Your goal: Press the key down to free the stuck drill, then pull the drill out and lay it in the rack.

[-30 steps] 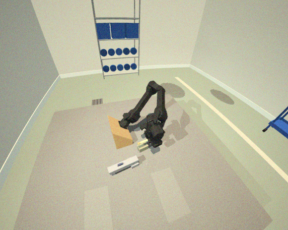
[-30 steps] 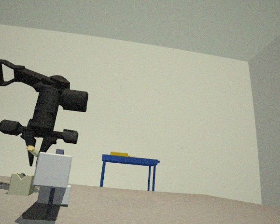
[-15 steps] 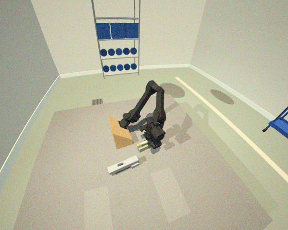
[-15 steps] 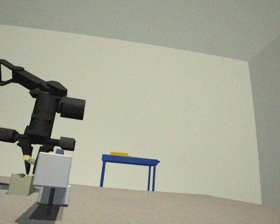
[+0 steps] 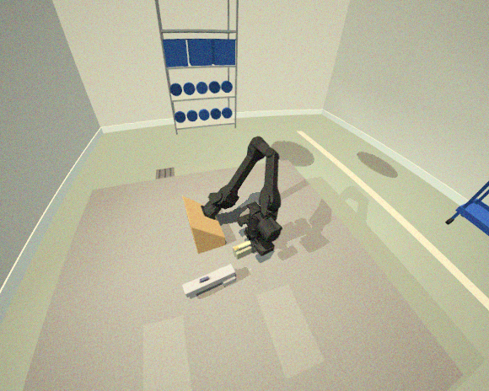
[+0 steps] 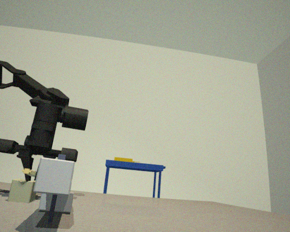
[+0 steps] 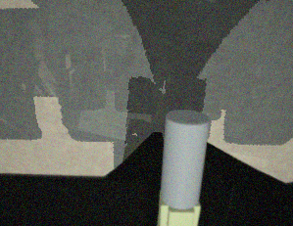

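Note:
The drill (image 5: 242, 244) (image 6: 27, 171) (image 7: 183, 170) has a grey cylinder and a pale yellow end. My gripper (image 5: 254, 248) (image 7: 170, 141) is shut on it; the fingertips are partly hidden in the top and exterior views. The pale green-yellow rack (image 5: 240, 254) (image 6: 20, 192), with a V notch in its top, stands on the floor mat. The drill is a little above the rack, with a small gap in the exterior view. The white housing (image 5: 212, 281) (image 6: 54, 176) stands beside the rack. The small blue-grey key (image 5: 204, 279) (image 6: 61, 157) is on its top.
An orange wedge block (image 5: 205, 227) stands beside the arm's base. The white housing is close to the rack and partly hides the gripper in the exterior view. A blue table (image 6: 134, 165) and a tall shelf (image 5: 200, 67) are far off.

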Controlling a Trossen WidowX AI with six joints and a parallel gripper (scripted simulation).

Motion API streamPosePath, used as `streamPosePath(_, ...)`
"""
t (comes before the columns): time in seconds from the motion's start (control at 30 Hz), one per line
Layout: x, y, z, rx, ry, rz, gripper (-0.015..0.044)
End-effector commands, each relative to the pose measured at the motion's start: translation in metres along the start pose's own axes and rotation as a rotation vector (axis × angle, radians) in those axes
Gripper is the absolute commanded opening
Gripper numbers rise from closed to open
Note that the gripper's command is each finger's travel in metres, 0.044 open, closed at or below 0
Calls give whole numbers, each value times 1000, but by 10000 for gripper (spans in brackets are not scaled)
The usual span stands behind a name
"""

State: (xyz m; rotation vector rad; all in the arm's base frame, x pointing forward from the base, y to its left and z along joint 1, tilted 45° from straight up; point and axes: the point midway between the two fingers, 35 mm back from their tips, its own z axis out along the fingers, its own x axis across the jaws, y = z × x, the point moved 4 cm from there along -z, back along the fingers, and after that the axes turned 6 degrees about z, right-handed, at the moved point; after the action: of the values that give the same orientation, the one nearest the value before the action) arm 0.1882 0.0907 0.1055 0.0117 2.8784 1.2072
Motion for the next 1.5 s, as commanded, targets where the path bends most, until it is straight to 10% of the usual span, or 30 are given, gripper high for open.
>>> streamPosePath(0.0, 1, -1, 5, -1, 4, 7, 0)
streamPosePath(1.47, 5, -4, 23, -1, 5, 7, 0)
